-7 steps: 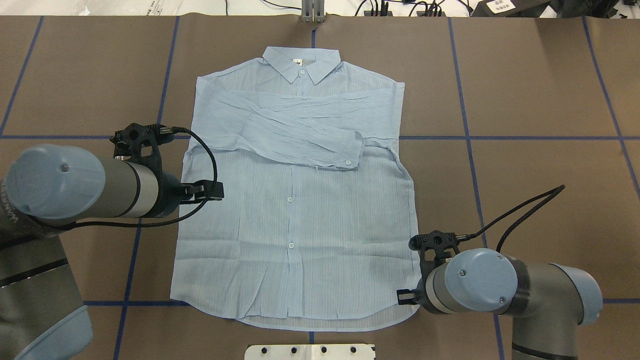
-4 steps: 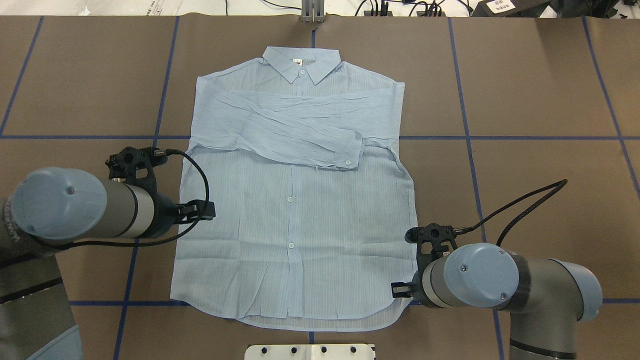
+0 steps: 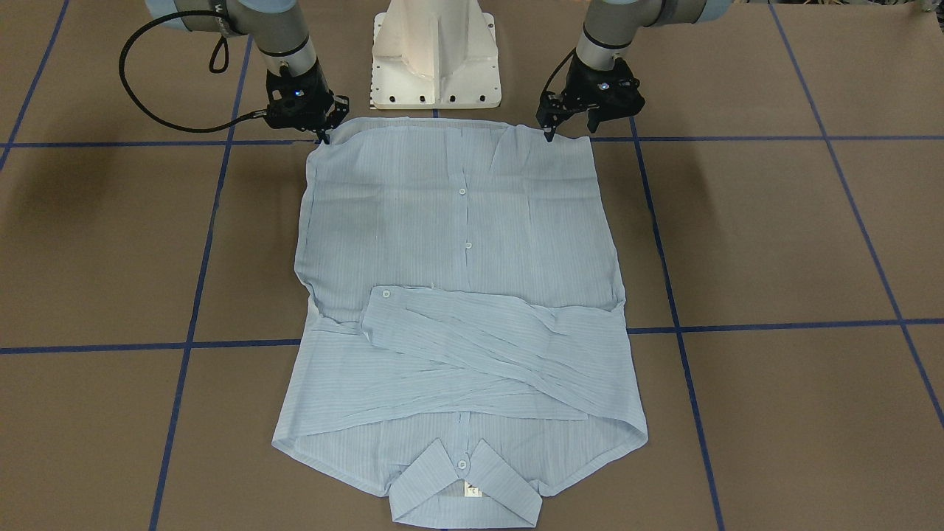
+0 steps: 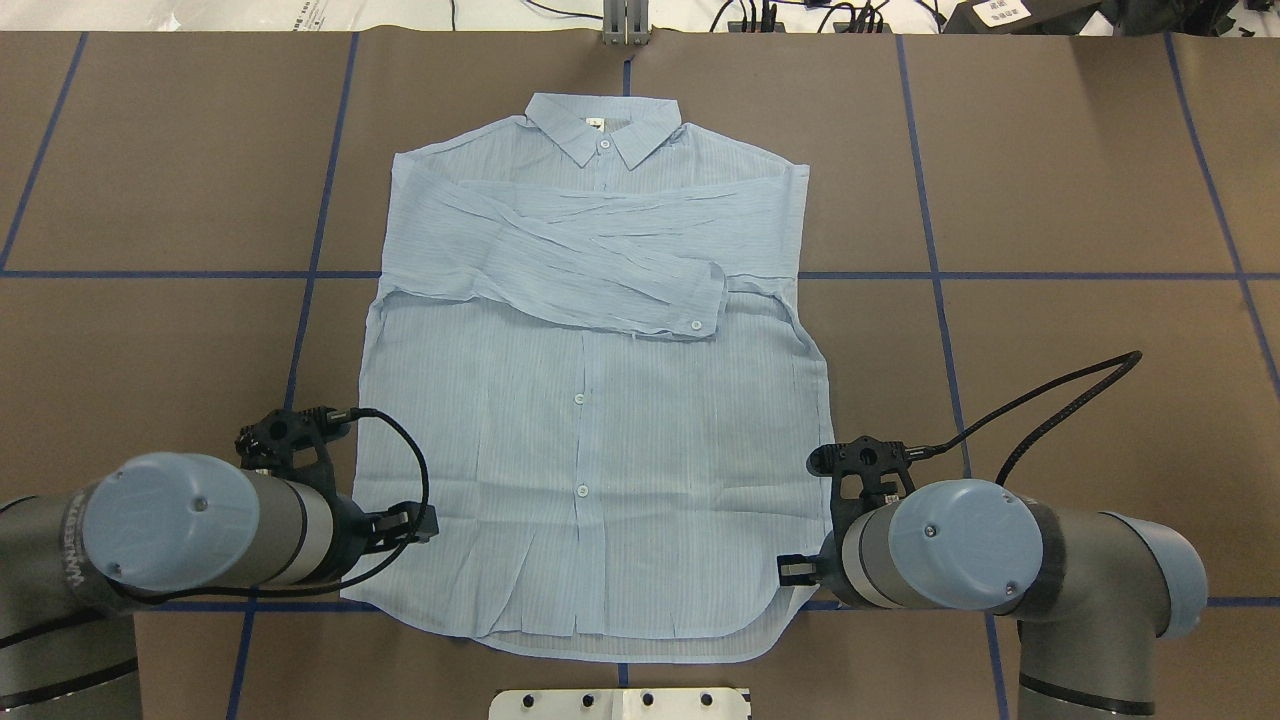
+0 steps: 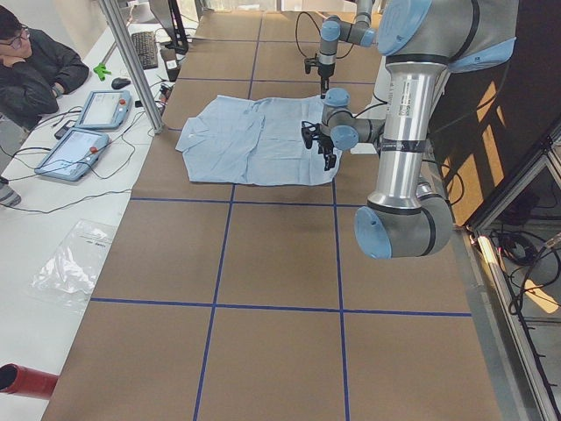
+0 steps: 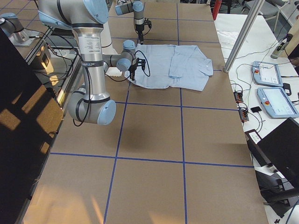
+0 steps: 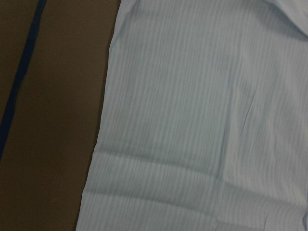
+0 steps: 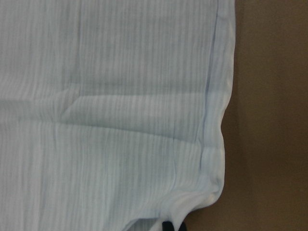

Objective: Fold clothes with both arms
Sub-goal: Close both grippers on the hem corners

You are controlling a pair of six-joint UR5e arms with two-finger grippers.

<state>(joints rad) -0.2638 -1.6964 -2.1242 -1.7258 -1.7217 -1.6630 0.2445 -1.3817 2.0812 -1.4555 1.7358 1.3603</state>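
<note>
Pale blue striped shirt (image 4: 650,450) (white buttons (image 4: 579,398)), brown blue-gridded table (image 4: 1080,200)

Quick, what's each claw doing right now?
Left gripper: open, over the shirt edge, holding nothing.
Right gripper: at the shirt's hem corner; cannot tell.

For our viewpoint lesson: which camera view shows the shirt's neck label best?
The exterior front-facing view: the neck label lies nearest the camera, inside the collar. The overhead exterior view shows it small and far. Side views: too small to tell; wrist views show only plain shirt fabric.
</note>
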